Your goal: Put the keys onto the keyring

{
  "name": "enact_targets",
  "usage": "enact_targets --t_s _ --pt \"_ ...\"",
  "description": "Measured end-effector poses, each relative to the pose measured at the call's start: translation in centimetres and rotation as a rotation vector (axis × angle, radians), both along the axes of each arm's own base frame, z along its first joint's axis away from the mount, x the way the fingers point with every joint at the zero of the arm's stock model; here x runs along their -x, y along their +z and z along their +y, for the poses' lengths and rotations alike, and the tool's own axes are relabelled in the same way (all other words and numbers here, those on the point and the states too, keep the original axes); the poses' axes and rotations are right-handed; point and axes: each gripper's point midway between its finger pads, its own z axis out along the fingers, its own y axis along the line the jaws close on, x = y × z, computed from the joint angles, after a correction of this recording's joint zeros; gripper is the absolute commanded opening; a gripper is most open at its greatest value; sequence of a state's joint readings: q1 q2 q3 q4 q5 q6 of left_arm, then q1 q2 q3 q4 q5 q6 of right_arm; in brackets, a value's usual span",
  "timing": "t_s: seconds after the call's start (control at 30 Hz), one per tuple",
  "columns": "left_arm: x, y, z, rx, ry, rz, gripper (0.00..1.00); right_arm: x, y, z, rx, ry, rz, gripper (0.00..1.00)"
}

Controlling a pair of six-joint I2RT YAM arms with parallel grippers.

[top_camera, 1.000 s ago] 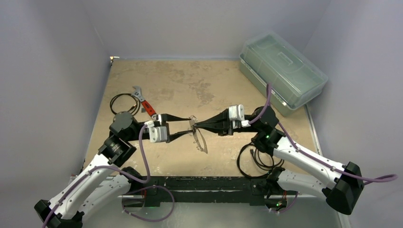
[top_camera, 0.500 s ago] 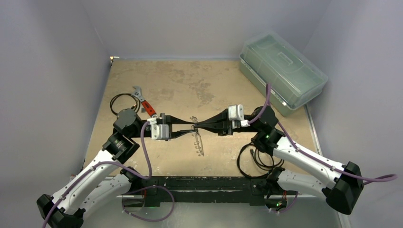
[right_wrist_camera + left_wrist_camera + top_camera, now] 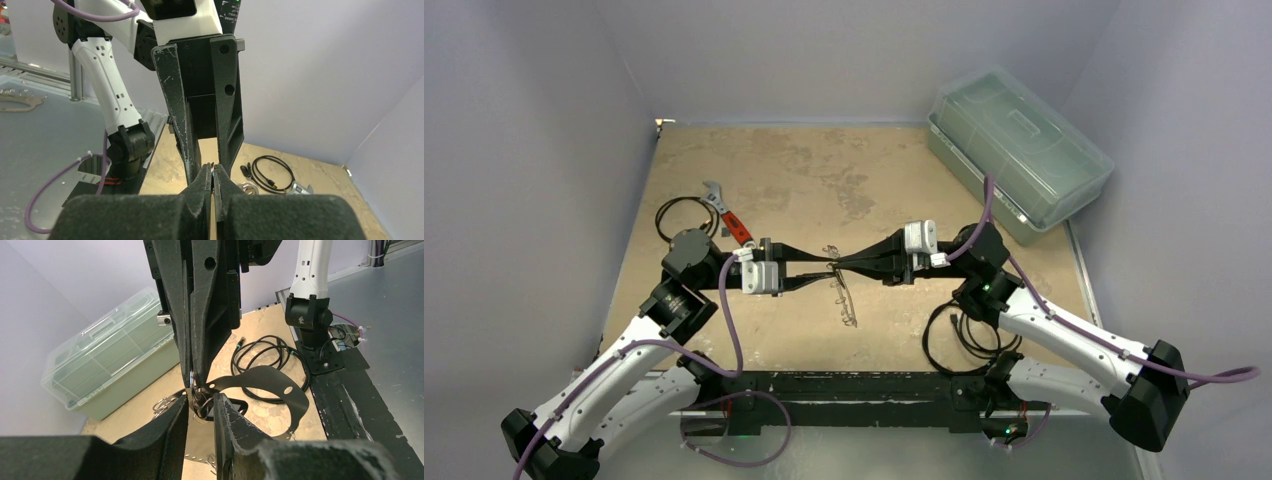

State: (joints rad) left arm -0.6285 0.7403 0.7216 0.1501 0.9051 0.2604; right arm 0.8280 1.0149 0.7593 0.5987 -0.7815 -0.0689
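Your right pincer (image 3: pixel 213 172) pinches the thin, springy, slippery keyring (image 3: pixel 843 298) at its rim; left pincer (image 3: pixel 201 405) is narrow, hold unclear.

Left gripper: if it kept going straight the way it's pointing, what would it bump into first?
Probably the keyring, which hangs right in front of the left gripper. Just behind it is the right gripper, whose fingers pinch the ring and point back the other way. How far apart they are is hard to judge.
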Motion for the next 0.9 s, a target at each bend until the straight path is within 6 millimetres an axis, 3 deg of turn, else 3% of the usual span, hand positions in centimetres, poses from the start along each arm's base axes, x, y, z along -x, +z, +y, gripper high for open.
enact_targets --t_s 0.1,0.3,0.6,0.9 --pt "0.02 -0.02 -0.01 0.0 -0.001 0.006 0.27 -0.01 -0.02 0.01 0.001 0.0 0.0 0.0" --pt "0.04 -0.02 0.0 0.0 -0.001 0.011 0.15 -0.04 -0.05 0.03 0.001 -0.001 -0.001 0.0" --pt "-0.02 0.07 -0.03 0.004 0.001 0.012 0.2 -0.05 -0.07 0.04 0.002 -0.001 -0.001 0.0" --pt "-0.26 0.14 -0.05 0.007 0.011 0.012 0.03 0.05 -0.09 0.03 0.003 0.004 -0.003 0.0"
